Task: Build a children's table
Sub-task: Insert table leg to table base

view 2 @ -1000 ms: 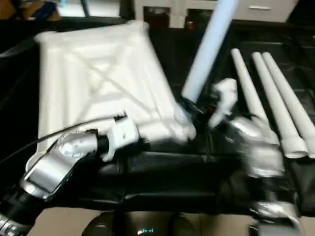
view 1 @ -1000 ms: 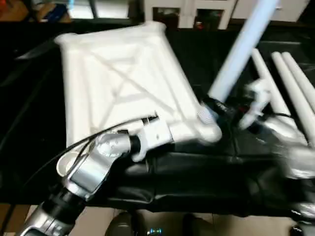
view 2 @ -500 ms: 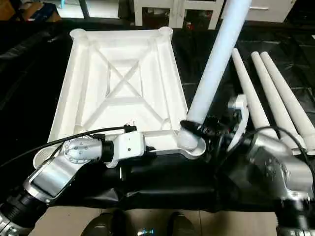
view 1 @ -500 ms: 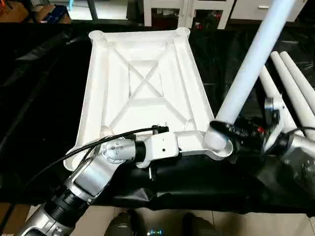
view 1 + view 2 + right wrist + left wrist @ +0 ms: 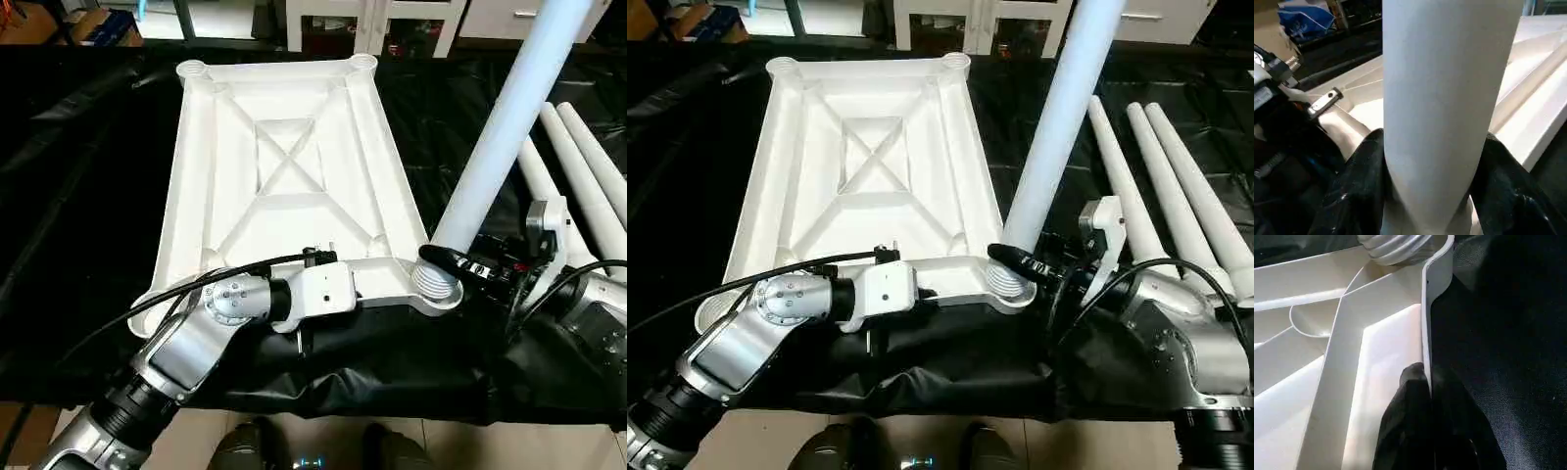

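Left eye view looks down on the table top point(image 5: 284, 176), lying upside down on a tabletop point(image 5: 88, 196) draped in black cloth, X-shaped ribs facing up and a round socket at each corner. The near right socket point(image 5: 436, 286) is the one with something in it: a long white leg point(image 5: 505, 122) stands in it, leaning up and away to the right, its ribbed end still showing just above the socket's rim. The far sockets and the near left one look empty.

The right tool point(image 5: 1034, 266) has its black fingers point(image 5: 1359, 186) about half open around the base of that leg, one finger on each side and pressed against the tube, as the right wrist view shows.

The left tool point(image 5: 1430, 396) is pinched nearly shut on the near edge wall of the table top, one finger inside the wall and one outside, a little way along from the filled socket.

Three more legs point(image 5: 1161, 186) lie side by side on the black cloth to the right, beyond the right arm point(image 5: 1185, 333), just beside one another and apart from the table top.
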Robot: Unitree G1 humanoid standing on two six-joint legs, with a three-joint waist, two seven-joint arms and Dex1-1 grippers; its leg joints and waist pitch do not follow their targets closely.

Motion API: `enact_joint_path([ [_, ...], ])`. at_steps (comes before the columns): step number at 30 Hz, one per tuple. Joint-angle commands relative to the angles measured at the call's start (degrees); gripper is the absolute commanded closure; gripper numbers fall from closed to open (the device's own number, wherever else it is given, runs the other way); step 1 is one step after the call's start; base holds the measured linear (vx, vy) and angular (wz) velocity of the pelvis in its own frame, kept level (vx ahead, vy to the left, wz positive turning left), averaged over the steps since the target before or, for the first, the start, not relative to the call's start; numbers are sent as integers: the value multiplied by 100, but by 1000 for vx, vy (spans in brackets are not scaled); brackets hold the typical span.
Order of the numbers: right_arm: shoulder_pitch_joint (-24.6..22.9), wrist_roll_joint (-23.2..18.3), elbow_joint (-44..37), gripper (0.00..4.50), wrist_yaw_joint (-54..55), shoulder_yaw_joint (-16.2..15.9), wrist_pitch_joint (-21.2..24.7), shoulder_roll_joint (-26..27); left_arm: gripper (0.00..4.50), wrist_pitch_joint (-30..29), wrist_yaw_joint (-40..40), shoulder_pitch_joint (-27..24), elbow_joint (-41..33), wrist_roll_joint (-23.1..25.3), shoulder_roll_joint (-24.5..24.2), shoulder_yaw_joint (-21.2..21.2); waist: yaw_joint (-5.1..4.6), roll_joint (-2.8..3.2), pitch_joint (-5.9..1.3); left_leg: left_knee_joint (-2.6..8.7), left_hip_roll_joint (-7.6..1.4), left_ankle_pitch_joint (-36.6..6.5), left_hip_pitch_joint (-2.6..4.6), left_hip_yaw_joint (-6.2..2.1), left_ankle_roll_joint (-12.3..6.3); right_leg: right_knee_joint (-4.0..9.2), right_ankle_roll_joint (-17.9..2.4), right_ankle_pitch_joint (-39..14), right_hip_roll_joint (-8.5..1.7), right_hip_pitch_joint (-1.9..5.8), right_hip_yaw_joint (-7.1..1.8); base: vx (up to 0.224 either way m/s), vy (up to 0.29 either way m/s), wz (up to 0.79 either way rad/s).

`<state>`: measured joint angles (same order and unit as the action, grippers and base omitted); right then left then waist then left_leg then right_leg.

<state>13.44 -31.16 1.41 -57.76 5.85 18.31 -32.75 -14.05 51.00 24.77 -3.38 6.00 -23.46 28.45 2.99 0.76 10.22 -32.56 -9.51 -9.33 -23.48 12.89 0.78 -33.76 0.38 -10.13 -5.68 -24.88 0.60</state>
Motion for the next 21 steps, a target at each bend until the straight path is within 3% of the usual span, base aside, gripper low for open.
enact_joint_path([
  [1, -141, 359, 173, 261, -69, -226, -154, -119, 450, 85, 3, -109, 157, 34, -2, 57, -32, -138, -307, 449, -370, -1423, 213, -209, -386, 476, -1054, -1814, -267, 157, -169, 0, 0, 0],
  [8, -412, 727, 239, 261, -361, -411, -648, -294, 450, 56, 43, -144, 136, 57, -34, 95, -26, -141, -305, 463, -379, -1466, 212, -214, -429, 493, -1030, -1845, -278, 169, -170, 0, 0, 0],
  [15, -597, 797, 160, 261, -483, -414, -834, -418, 450, 33, 45, -137, 191, 120, -66, 120, -17, -102, -306, 490, -397, -1524, 280, -207, -406, 512, -1134, -1693, -261, 184, -172, 0, 0, 0],
  [21, -754, 1042, 329, 261, -543, -502, -1309, -449, 450, 47, 69, -119, 221, 142, -59, 120, -20, -129, -300, 495, -396, -1538, 248, -216, -427, 520, -1136, -1810, -277, 202, -167, 0, 0, 0],
])
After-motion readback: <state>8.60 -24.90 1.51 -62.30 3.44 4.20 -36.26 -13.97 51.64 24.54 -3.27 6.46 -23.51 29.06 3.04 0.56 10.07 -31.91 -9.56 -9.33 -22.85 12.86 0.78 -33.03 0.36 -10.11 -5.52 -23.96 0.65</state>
